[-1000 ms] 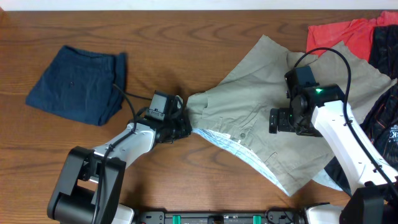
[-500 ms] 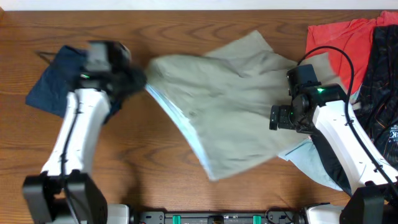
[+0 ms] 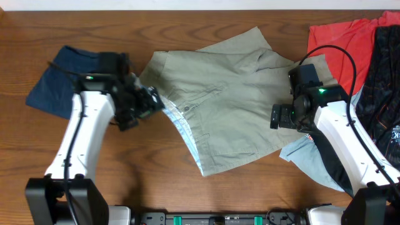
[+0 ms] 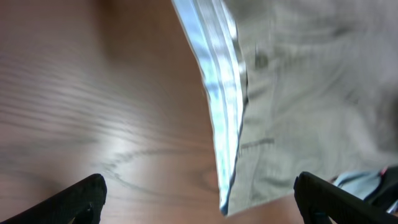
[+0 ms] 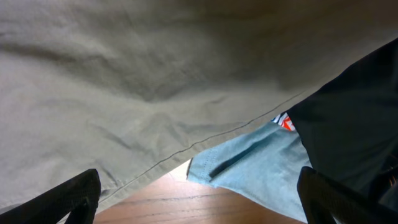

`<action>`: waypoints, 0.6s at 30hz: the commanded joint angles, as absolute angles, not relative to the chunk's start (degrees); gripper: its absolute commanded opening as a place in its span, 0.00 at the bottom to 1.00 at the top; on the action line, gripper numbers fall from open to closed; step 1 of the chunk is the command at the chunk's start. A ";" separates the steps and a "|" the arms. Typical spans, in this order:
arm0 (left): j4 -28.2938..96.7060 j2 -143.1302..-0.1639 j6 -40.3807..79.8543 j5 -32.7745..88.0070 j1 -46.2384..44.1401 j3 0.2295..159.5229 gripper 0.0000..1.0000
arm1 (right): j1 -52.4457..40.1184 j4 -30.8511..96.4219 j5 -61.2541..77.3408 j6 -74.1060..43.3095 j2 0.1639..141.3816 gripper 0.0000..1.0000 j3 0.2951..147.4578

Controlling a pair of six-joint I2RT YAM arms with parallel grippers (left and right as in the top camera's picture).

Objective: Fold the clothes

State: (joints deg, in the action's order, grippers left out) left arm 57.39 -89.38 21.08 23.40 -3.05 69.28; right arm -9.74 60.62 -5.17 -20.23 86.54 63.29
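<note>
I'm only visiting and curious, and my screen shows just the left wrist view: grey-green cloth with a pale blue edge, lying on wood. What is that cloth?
Observer: From overhead it is a pair of khaki shorts, spread across the middle of the table.
Operator: Are there any other clothes?
Observer: Yes, navy shorts lie at the table's left end.
Operator: And on the right?
Observer: A red tee lies in the far right corner.
</note>
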 commanded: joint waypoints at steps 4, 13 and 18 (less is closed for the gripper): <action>52.47 -89.91 27.40 25.08 -12.78 60.55 0.98 | -9.32 60.55 -5.61 -21.02 85.73 0.99 63.57; 34.41 -89.91 43.57 25.04 -28.80 47.51 0.98 | -9.32 60.47 -5.56 -21.21 85.73 0.99 63.57; 26.61 -90.26 50.70 21.23 -37.04 43.66 0.93 | -9.32 60.51 -5.58 -21.19 85.73 0.99 63.57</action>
State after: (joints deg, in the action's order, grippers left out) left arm 27.77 -89.58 43.48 24.47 -33.82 45.32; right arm -9.74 60.51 -5.15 -20.40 86.54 63.29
